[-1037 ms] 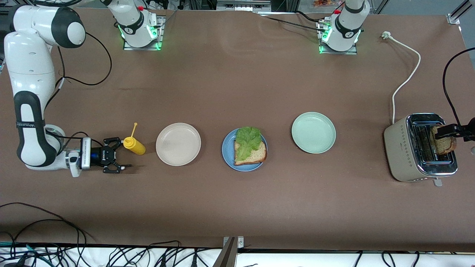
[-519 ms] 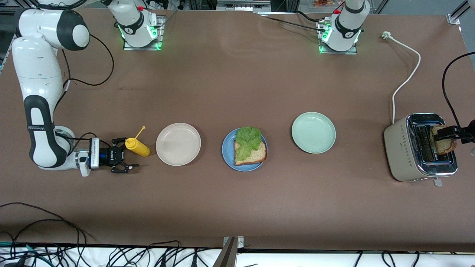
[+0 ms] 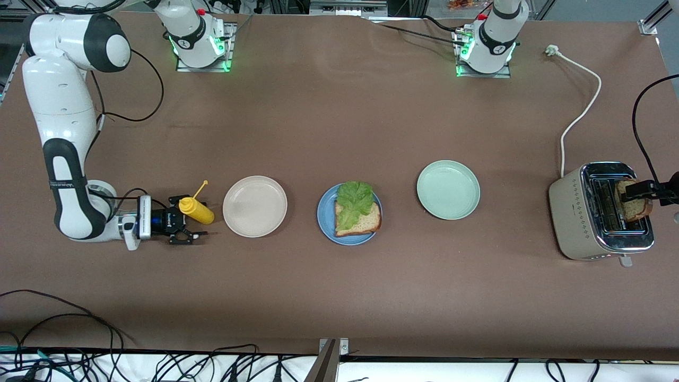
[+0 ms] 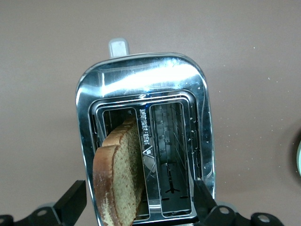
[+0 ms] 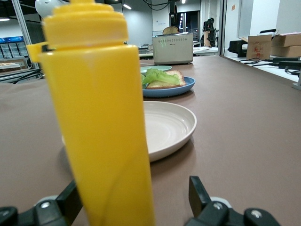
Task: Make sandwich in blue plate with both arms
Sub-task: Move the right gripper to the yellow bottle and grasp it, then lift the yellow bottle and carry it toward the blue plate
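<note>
Three plates on the bench: one blue (image 3: 324, 223), one beige (image 3: 254, 206), one pale green (image 3: 448, 189). Two bread slices: one on the blue plate (image 3: 366, 222), one standing in the toaster slot (image 4: 118, 176). One lettuce leaf (image 3: 354, 201), lying on the plated slice. One toaster (image 3: 573, 217), with two slots. One yellow squeeze bottle (image 3: 195, 209). One white power cord (image 3: 582, 109) with one plug. Two arms: right (image 3: 63, 159), left (image 3: 496, 32). Two grippers: right gripper (image 3: 186, 223), left gripper (image 4: 141, 207).
</note>
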### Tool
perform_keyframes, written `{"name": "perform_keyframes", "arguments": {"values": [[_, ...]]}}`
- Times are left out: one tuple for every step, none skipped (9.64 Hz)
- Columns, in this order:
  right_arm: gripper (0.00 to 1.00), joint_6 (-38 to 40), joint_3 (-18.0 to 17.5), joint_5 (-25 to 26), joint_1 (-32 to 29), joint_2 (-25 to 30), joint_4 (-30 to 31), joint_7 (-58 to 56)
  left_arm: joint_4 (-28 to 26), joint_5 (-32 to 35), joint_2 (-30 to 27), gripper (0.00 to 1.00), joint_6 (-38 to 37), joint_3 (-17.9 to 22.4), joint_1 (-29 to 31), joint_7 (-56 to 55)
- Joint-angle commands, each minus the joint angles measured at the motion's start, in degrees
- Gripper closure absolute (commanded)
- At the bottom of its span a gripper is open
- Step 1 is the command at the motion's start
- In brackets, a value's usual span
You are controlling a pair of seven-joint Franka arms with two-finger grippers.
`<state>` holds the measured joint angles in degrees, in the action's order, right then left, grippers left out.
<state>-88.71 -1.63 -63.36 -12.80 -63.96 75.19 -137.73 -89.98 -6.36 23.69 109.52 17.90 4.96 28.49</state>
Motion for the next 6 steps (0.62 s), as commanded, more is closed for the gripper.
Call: {"name": "perform_keyframes", "arguments": {"values": [[0.29,-1.6,-0.6,-2.3,0.9,0.7,1.6,-1.0,1.4,-1.7,0.7,0.01,-0.2,0.2,0.3,1.7],[0.51,-2.0,-0.5,-2.2,0.9,0.8,1.5,-1.0,1.4,-1.7,0.7,0.02,-0.2,0.2,0.3,1.7],[0.74,-2.3,-0.5,-2.2,0.9,0.9,1.4,-0.9,1.4,-1.8,0.9,0.05,-0.2,0.2,0.6,1.7],[0.97,-3.0,-0.4,-2.1,0.9,1.3,1.4,-0.1,1.4,-1.8,1.1,0.06,-0.2,0.2,0.8,1.7],[1.0,-3.7,-0.2,-1.7,0.9,2.0,1.4,1.7,1.4,-1.8,1.2,0.06,-0.2,0.2,0.8,1.7],[1.0,-4.0,0.1,-0.6,1.2,2.9,1.1,6.1,1.4,-1.8,1.4,0.06,-0.2,0.2,1.1,1.7]]}}
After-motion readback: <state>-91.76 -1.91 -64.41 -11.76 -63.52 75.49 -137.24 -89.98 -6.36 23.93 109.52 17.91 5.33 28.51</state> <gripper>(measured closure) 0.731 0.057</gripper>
